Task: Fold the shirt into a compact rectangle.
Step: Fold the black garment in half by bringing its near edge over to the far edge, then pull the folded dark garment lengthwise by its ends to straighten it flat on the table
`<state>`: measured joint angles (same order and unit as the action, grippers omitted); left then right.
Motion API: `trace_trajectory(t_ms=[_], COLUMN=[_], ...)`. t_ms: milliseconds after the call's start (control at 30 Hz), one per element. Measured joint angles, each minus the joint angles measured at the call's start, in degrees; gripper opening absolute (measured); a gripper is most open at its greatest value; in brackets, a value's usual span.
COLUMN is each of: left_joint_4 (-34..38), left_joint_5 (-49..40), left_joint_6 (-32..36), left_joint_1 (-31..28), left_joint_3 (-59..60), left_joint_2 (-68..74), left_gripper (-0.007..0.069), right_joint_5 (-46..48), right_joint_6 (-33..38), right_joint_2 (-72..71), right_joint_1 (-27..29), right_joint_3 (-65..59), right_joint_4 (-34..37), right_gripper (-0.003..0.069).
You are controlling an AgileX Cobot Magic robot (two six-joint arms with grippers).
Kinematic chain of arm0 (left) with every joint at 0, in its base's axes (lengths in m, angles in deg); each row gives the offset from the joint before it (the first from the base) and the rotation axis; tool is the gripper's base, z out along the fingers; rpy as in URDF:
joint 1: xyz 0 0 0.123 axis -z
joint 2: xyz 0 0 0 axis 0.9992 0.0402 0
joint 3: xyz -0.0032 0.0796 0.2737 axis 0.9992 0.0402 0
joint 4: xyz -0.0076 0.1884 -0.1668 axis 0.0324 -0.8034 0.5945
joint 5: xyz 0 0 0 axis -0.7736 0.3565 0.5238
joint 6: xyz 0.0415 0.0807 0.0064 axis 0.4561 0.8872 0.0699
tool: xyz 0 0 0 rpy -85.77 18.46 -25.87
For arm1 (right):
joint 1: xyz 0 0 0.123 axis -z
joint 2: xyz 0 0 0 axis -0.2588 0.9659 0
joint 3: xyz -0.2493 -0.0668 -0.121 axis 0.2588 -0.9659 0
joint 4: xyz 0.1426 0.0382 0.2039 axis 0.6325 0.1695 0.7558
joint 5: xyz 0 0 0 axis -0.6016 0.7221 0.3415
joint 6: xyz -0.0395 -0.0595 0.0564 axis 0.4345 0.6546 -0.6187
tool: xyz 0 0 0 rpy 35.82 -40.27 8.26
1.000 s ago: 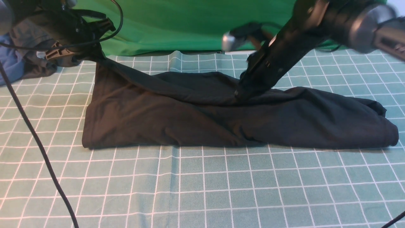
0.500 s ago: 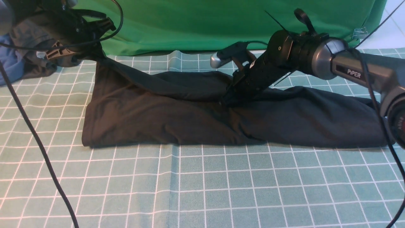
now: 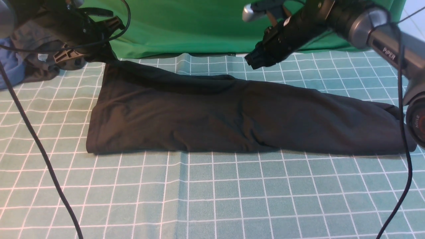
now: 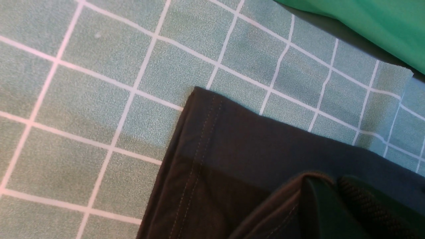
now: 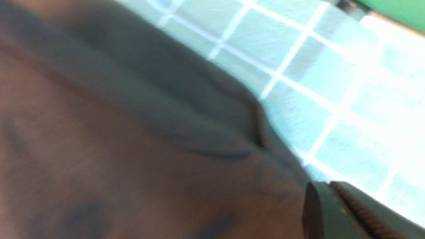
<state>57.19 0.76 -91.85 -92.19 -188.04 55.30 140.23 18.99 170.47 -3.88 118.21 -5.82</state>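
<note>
1. Nearest: bare tabletop [image 3: 212,199] under a teal cloth printed with a white grid, flat but for one faint vertical crease. Thin black cable [image 3: 40,149] trailing across its left side.
2. Across the middle: the shirt [image 3: 232,122], black cotton, already folded into one long, low band running left to right. Matte, soft, lightly rumpled, thicker and more bunched at the right end. No print or label showing from here. Probably one or two crosswise folds left before a compact rectangle.
3. At the band's far-left corner: left gripper [image 3: 103,57], fingers [image 4: 318,205] pinched shut on a fold of the fabric, raising that corner slightly off the cloth. Likely held so as to keep the edge taut, and about to be let go. Beside the grip in the wrist view: a hemmed corner with double stitching, square and crisp.
4. Above the far edge, near mid-length: right gripper [image 3: 253,62], hovering clear of the fabric, ribbed fingers [image 5: 335,212] closed on nothing. Wrist view blurred, dark cloth below.
5. Farthest: smooth green backdrop [image 3: 186,26]; at far left, a crumpled grey garment [image 3: 36,69] and a blue garment [image 3: 10,66], apart from the work.
</note>
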Motion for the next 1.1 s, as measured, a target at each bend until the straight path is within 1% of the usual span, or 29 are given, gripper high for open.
trace_trajectory(t_ms=[67, 167, 233, 267, 300, 333, 367, 433, 467, 500, 533, 567, 600, 667, 733, 767, 800, 867, 967, 1033, 1100], left_joint_4=[-0.16, -1.96, -3.54, -3.69, -4.53, -5.16, -5.87, -6.62, -6.75, -7.3, -7.5, -7.95, -8.21, -9.34, -10.86, -11.08, -12.41, -12.96, -12.54, -12.04, -13.29], left_joint_5=[0.2, 1.57, 3.29, 3.46, 4.15, 4.05, 3.1, -0.4, -0.99, -5.5, -9.21, -14.02, -16.51, -19.57, -20.53, -20.65, -20.86, -19.97, -15.83, -12.91, -12.01], left_joint_6=[0.26, 0.26, 0.14, 0.08, 0.01, -0.01, -0.01, -0.01, 0.04, 0.73, 2.46, 4.05, 5.49, 7.17, 8.13, 8.13, 8.46, 8.79, 8.84, 7.74, 6.89], left_joint_1=[0.0, 0.0, 0.0, 0.0, 0.0, -0.04, -0.12, -0.34, -0.41, -0.62, -0.67, -0.67, -0.48, 0.49, 2.17, 2.17, 4.04, 5.72, 6.93, 6.87, 6.8], left_joint_3=[0.0, 0.0, 0.0, 0.0, -0.01, -0.21, -0.68, -1.75, -2.09, -3.47, -4.49, -5.51, -5.61, -3.64, 0.83, 1.35, 5.93, 11.34, 17.41, 19.71, 20.04], left_joint_2=[0.0, 0.0, 0.0, 0.0, 0.0, 0.0, 0.05, 0.05, 0.05, 0.05, 0.05, 0.05, -0.07, -1.44, -3.69, -3.93, -6.18, -8.33, -10.87, -11.97, -12.42], left_gripper=[0.0029, 0.0084, 0.0161, 0.0169, 0.0233, 0.0281, 0.0339, 0.0414, 0.0421, 0.0456, 0.0475, 0.0476, 0.0467, 0.041, 0.0294, 0.028, 0.0135, 0.0055, 0.0016, 0.0013, 0.0024], right_joint_5=[3.09, 7.13, 9.57, 10.04, 11.46, 12.68, 13.65, 14.34, 14.35, 14.49, 14.55, 14.61, 14.61, 14.64, 14.59, 14.59, 14.64, 14.64, 14.69, 14.69, 14.69], right_joint_6=[0.0, 0.0, 0.06, 0.06, 0.06, -0.01, -0.66, -2.09, -2.21, -3.09, -3.71, -4.55, -5.2, -6.45, -6.85, -6.85, -6.91, -6.91, -6.91, -6.85, -6.74], right_joint_2=[-0.77, -1.69, -2.57, -2.65, -3.5, -4.25, -5.15, -7.4, -7.66, -9.77, -11.1, -13.5, -14.54, -18.44, -22.01, -22.38, -25.57, -28.65, -32.57, -36.05, -38.37], right_joint_1=[0.0, 0.0, 0.0, 0.0, 0.0, 0.0, 0.0, 0.12, 0.18, 0.53, 0.79, 1.15, 1.3, 1.64, 1.68, 1.68, 1.68, 1.68, 1.7, 1.7, 1.7], right_joint_3=[0.39, 0.74, 0.79, 0.79, 0.79, 0.79, 0.79, 0.79, 0.79, 0.79, 0.79, 0.79, 0.79, 0.79, -0.07, -0.44, -2.32, -5.54, -10.01, -14.67, -17.69], right_joint_4=[-0.39, -2.22, -4.26, -4.57, -6.71, -7.96, -9.7, -11.97, -12.18, -13.0, -13.37, -13.75, -13.93, -14.07, -14.07, -14.07, -14.01, -14.23, -15.05, -16.39, -17.39], right_gripper=[0.0019, 0.0019, 0.0019, 0.0019, 0.0019, 0.0019, 0.0019, 0.0019, 0.0019, 0.0019, 0.0019, 0.0019, 0.0019, 0.0019, 0.0019, 0.0019, 0.0019, 0.0019, 0.0019, 0.0019, 0.0019])
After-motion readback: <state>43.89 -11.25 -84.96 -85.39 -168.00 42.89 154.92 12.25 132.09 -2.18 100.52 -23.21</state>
